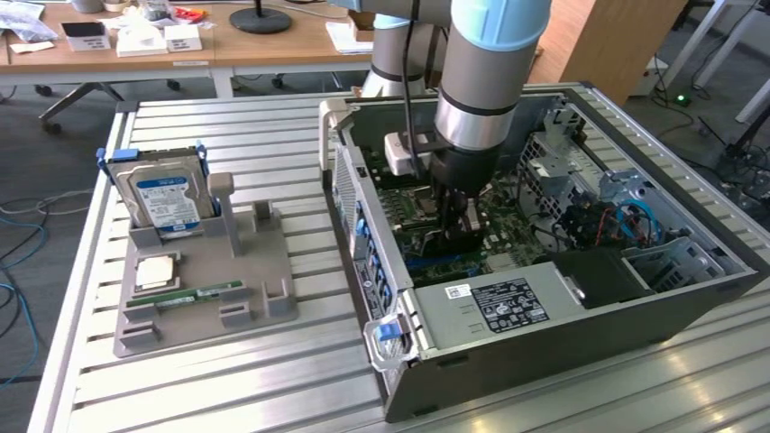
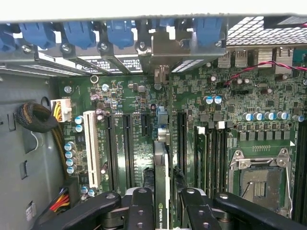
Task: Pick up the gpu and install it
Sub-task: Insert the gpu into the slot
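Workshop, slatted metal surface point(image 1: 241, 379), open PC case point(image 1: 578, 325) on it. Jaws clenched on gpu point(image 2: 161, 191), card held on edge above motherboard point(image 2: 139, 96), in line with expansion slots, bracket end toward case rear. Pickup done; seating not confirmed. Holder tray point(image 1: 205, 280) beside case: hard drive point(image 1: 166, 194), RAM stick point(image 1: 198, 294).

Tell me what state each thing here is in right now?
Graphics card: held on edge by the gripper, down among the motherboard slots.
Gripper: shut on the card.
Computer case: lying on its side, side panel off.
Hard drive: standing upright in the grey holder.
Memory stick: standing on its long edge in the holder.
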`<state>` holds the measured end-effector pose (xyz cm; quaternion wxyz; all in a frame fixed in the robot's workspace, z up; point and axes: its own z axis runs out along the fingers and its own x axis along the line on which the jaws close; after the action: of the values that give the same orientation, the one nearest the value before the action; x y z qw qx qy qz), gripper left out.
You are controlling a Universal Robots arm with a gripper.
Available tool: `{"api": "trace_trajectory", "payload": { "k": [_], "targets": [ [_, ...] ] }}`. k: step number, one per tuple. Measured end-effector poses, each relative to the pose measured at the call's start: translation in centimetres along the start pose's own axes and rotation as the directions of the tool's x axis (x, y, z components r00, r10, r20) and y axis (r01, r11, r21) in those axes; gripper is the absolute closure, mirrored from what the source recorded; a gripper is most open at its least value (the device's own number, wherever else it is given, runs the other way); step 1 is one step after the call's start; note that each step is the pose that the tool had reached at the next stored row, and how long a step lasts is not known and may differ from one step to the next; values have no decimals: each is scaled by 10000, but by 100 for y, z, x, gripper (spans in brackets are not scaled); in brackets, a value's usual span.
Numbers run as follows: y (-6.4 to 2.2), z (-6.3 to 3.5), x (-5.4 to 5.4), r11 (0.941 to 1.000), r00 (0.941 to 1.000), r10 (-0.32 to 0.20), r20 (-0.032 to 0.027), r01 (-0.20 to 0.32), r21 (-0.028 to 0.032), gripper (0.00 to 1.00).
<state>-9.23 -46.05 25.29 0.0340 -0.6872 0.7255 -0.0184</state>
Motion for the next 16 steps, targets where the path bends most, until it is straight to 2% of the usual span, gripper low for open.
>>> {"api": "trace_trajectory", "payload": {
  "k": [16],
  "targets": [
    [6,16,1,10000,10000,-33,3,33,2,74]
  ]
}}
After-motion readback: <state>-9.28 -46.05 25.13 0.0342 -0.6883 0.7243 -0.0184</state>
